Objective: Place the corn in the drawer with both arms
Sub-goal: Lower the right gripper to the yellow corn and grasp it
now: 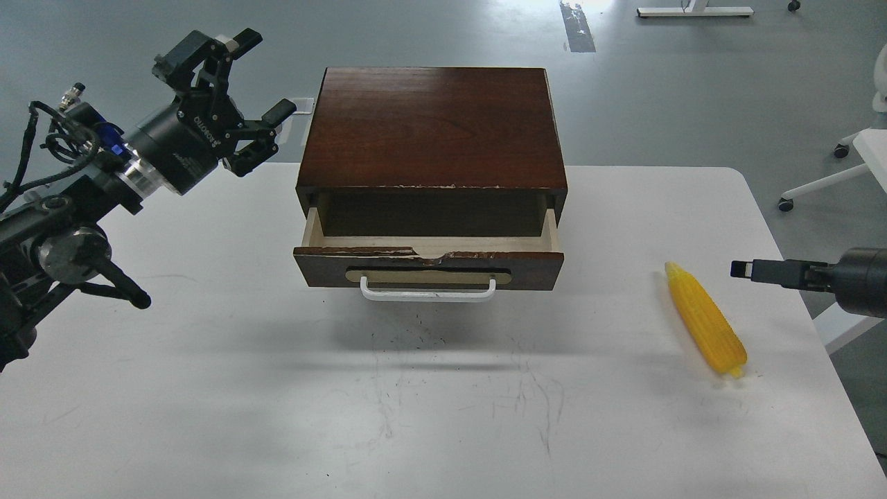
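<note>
On the far left, the left gripper (253, 73) is up in the air, above the back left corner of the white table (208, 388). Its two black fingers (246, 38) are spread wide apart, and nothing is between them. It is beside the brown wooden box (431, 125), off to the left, and does not touch it. The box sits in the middle of the table, toward the back. The drawer (428, 263) is pulled out a little way toward the front. You can see the pale wood inside, and nothing can be seen lying in the part that shows. The top edge of the drawer front is chipped. A white handle (428, 294) hangs on the front. To the right of the box, well apart from it, the corn (705, 319) lies flat on the table, with its thin end pointing to the back. On the far right, the right gripper (743, 269) hangs near the corn but does not touch it. It is seen from the side, so I cannot tell if its fingers are apart or together.
</note>
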{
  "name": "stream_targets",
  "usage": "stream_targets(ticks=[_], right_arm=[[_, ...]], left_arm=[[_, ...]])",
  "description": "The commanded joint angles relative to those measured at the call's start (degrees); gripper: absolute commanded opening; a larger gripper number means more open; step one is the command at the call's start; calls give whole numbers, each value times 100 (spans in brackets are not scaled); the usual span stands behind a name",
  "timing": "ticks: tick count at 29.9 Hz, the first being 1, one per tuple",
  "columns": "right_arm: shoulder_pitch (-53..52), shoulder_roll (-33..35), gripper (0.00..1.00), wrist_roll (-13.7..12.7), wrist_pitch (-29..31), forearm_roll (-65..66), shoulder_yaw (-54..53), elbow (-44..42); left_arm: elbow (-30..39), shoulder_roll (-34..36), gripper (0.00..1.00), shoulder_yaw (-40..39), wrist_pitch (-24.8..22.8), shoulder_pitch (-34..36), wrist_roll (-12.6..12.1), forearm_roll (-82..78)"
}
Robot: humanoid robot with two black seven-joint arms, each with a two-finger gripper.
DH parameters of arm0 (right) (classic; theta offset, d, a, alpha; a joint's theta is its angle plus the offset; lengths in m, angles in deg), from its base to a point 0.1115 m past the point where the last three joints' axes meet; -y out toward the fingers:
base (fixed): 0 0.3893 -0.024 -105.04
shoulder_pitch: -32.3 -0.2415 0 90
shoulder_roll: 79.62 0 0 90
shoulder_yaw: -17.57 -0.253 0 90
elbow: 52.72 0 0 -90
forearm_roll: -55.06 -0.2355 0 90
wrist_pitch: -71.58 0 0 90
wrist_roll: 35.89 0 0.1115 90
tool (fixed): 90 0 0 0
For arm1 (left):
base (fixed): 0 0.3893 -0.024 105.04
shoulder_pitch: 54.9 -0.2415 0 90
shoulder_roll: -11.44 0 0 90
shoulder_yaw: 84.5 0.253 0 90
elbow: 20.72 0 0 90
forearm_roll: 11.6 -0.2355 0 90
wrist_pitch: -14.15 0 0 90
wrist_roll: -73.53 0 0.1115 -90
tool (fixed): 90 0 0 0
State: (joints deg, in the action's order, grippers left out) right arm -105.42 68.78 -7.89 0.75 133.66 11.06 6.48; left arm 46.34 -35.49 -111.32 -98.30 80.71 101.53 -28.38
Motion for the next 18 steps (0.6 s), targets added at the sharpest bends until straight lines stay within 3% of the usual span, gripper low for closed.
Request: stream_targets(ticks=[1, 10, 16, 18], right_arm=[[0, -136, 99, 0, -98, 32, 167, -75], [27, -716, 89, 0, -124, 68, 414, -401], [62, -979, 65, 0, -115, 68, 466, -576], [53, -1041, 50, 0, -115, 68, 562, -585]], left_arm=[[1, -9, 99, -8, -14, -26, 0, -1], [9, -27, 99, -105, -14, -79, 0, -1], [9, -27, 99, -149, -14, -132, 0, -1], [9, -36, 99, -149, -14, -132, 0, -1]])
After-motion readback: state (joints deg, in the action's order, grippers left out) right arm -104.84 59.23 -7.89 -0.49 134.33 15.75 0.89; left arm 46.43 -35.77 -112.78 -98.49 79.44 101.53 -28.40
